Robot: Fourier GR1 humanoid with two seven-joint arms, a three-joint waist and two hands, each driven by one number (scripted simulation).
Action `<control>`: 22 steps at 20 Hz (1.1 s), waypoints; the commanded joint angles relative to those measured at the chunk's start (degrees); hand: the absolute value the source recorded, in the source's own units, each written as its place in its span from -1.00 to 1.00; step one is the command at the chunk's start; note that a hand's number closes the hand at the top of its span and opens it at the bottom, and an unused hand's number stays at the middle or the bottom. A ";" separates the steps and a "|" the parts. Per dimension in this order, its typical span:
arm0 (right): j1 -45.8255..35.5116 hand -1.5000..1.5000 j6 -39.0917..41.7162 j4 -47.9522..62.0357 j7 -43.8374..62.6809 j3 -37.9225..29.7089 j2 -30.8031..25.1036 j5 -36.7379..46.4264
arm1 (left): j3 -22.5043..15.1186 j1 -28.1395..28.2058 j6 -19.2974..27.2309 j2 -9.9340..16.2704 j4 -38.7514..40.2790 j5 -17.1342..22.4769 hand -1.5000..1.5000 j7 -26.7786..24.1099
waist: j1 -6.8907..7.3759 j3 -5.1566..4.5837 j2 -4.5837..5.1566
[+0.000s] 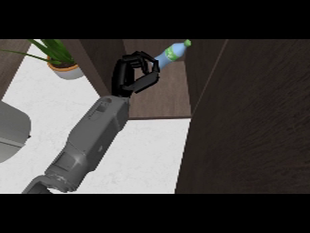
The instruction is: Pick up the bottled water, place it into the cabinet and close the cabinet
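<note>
left hand (136, 75) reaches into the open cabinet (164, 98), fingers curled but apart from the water bottle (172, 53), which lies tilted inside. placement looks done; cabinet door (258, 127) is yet to be shut. right hand unseen.

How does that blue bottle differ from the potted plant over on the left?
The bottled water is blue with a green cap and label; the potted plant has green leaves in a pale pot. The bottle is tilted, resting in the cabinet opening near the hand; the plant stands upright and untouched on the white counter. Both show green.
</note>
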 commanded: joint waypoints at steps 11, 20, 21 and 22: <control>1.71 -1.00 -0.66 -8.23 3.78 -1.54 -5.82 3.62 | -8.71 26.98 -4.65 2.58 -36.30 4.25 1.00 8.94 | 3.36 0.08 -0.96; -5.09 1.00 5.01 -7.12 7.51 0.35 -7.93 0.41 | -14.50 50.41 -6.10 10.05 -64.33 5.27 1.00 13.97 | 3.56 0.01 -0.32; -4.59 1.00 4.64 -5.93 6.50 3.95 -6.05 0.11 | -15.81 54.61 -5.33 9.88 -66.65 4.79 1.00 12.76 | 3.85 0.02 -0.48; -3.84 1.00 5.79 -4.77 5.93 7.39 -6.44 0.65 | -16.17 55.52 -5.04 9.98 -67.82 4.73 1.00 13.14 | 3.39 0.04 -0.50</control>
